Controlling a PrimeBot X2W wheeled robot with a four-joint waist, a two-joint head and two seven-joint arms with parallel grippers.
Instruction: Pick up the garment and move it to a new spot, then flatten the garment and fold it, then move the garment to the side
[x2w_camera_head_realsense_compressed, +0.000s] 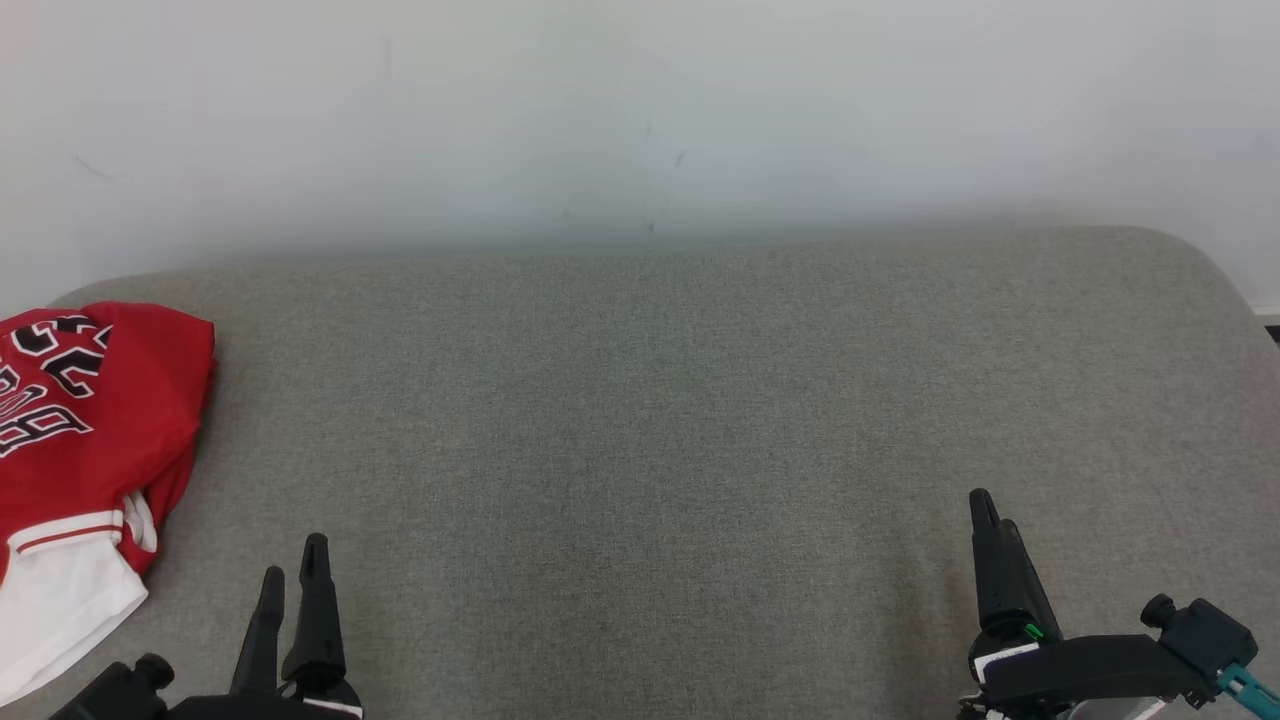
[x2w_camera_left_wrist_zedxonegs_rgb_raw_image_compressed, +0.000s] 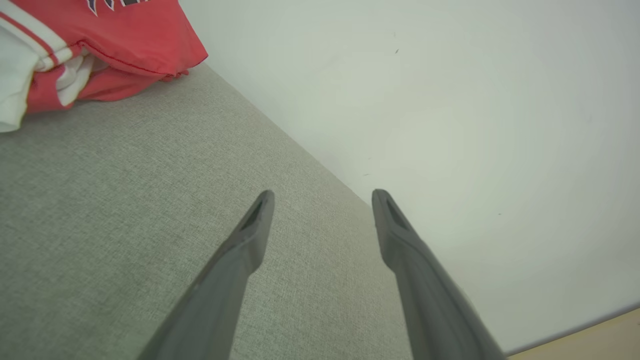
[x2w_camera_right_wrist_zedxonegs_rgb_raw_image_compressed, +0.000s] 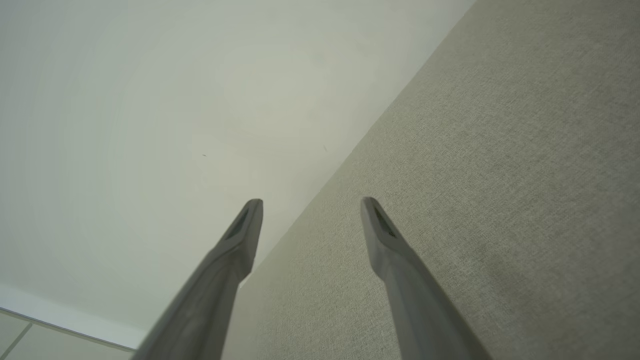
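The garment (x2w_camera_head_realsense_compressed: 85, 440) is a red jersey with black-and-white lettering and a white part, lying folded at the far left of the grey cushion (x2w_camera_head_realsense_compressed: 640, 450). It also shows as the garment (x2w_camera_left_wrist_zedxonegs_rgb_raw_image_compressed: 100, 45) in the top left corner of the left wrist view. My left gripper (x2w_camera_head_realsense_compressed: 295, 575) stands open at the lower left, just right of the garment's near end, with nothing between its fingers (x2w_camera_left_wrist_zedxonegs_rgb_raw_image_compressed: 250, 235). My right gripper (x2w_camera_head_realsense_compressed: 992, 520) is at the lower right, over bare cushion, open and empty, its fingers (x2w_camera_right_wrist_zedxonegs_rgb_raw_image_compressed: 240, 235) spread apart in the right wrist view.
A pale wall (x2w_camera_head_realsense_compressed: 640, 110) rises right behind the cushion's far edge. The cushion's rounded right corner (x2w_camera_head_realsense_compressed: 1190, 260) ends near a strip of floor. Light floor (x2w_camera_left_wrist_zedxonegs_rgb_raw_image_compressed: 600, 340) shows past the wall's base in the left wrist view.
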